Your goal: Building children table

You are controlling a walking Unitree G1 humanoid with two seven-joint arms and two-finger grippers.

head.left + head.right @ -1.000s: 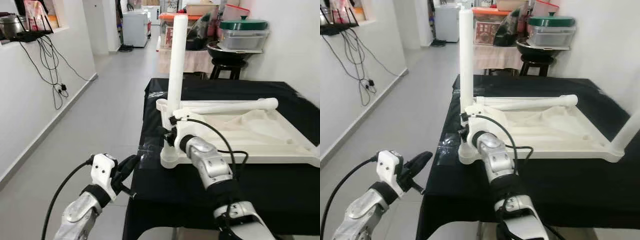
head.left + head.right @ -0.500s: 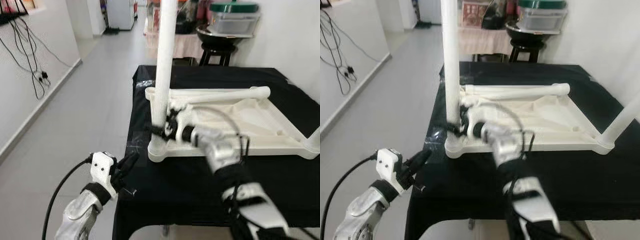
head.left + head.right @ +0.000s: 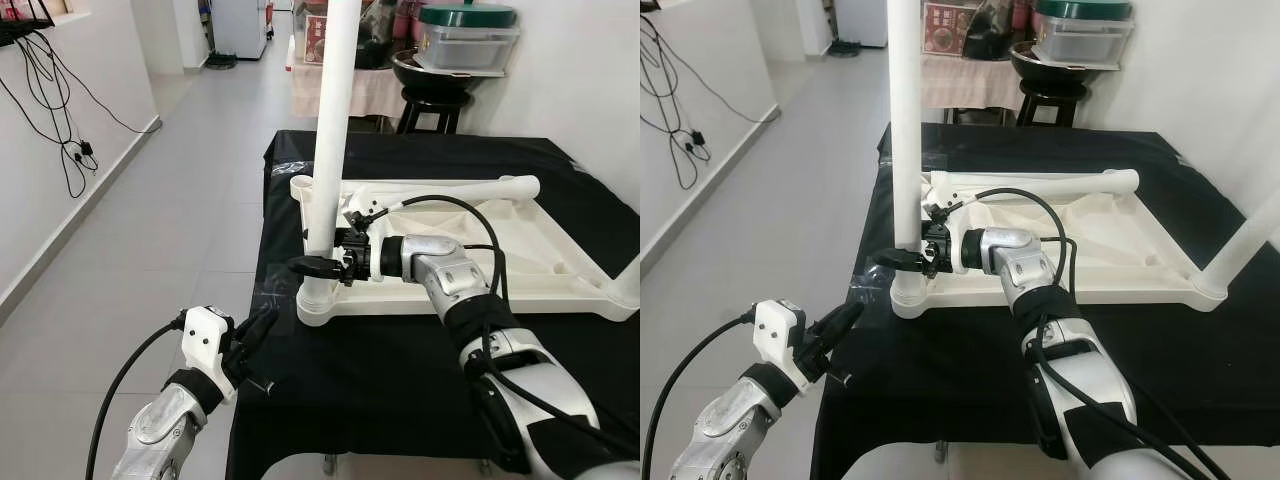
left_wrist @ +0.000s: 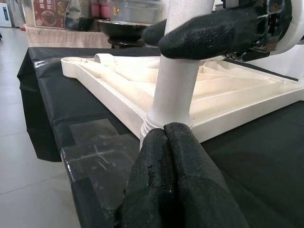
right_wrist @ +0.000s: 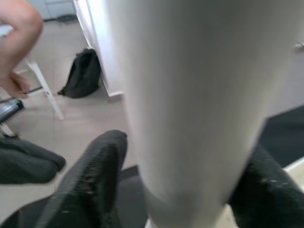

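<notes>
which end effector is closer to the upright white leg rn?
Right. The right end effector has its fingers on either side of the upright white leg, low near its socket on the tabletop. The left end effector hangs at the left edge of the black-covered table, fingers shut, short of the leg.

A white children's tabletop (image 3: pixel 1110 250) lies upside down on a black-covered table (image 3: pixel 940 370) in the middle of the frame. A tall white leg (image 3: pixel 905 120) stands upright in its near-left corner socket, running off the top edge. The right gripper (image 3: pixel 902 259), reaching in from the lower right, has its black fingers around the base of that leg. A second leg (image 3: pixel 1040 182) lies flat along the tabletop's far edge. Another leg (image 3: pixel 1248 248) leans at the right edge. At lower left, the left gripper (image 3: pixel 835 322) hangs beside the table's corner, fingers together.
</notes>
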